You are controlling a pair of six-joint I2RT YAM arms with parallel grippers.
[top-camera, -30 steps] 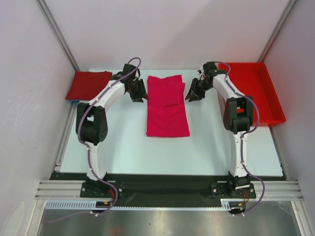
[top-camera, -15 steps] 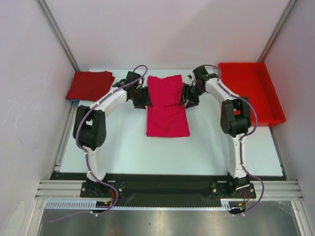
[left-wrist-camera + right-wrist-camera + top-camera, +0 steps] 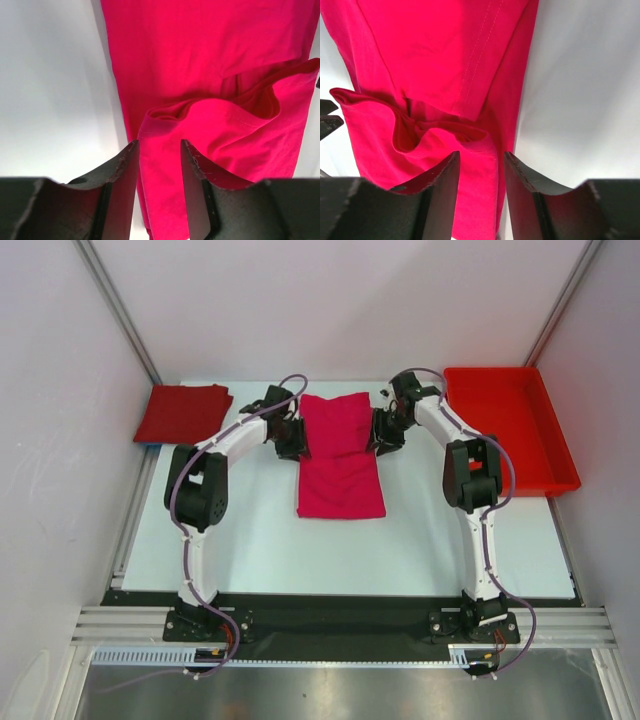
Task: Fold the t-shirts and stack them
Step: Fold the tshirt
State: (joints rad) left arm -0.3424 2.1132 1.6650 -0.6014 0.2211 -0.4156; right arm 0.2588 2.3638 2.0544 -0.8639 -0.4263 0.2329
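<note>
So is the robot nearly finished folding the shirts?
About halfway. Done: the dark red shirt lies folded at the far left. Under way: the pink shirt is a long strip in the middle, and the left gripper and right gripper are closing on its side edges about halfway along. Still to do: fold it shorter and stack the two shirts.

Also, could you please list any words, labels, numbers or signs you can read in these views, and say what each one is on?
None: no text can be read in any view.
The pink shirt and the red shirt are plain, and the tray shows no label.
</note>
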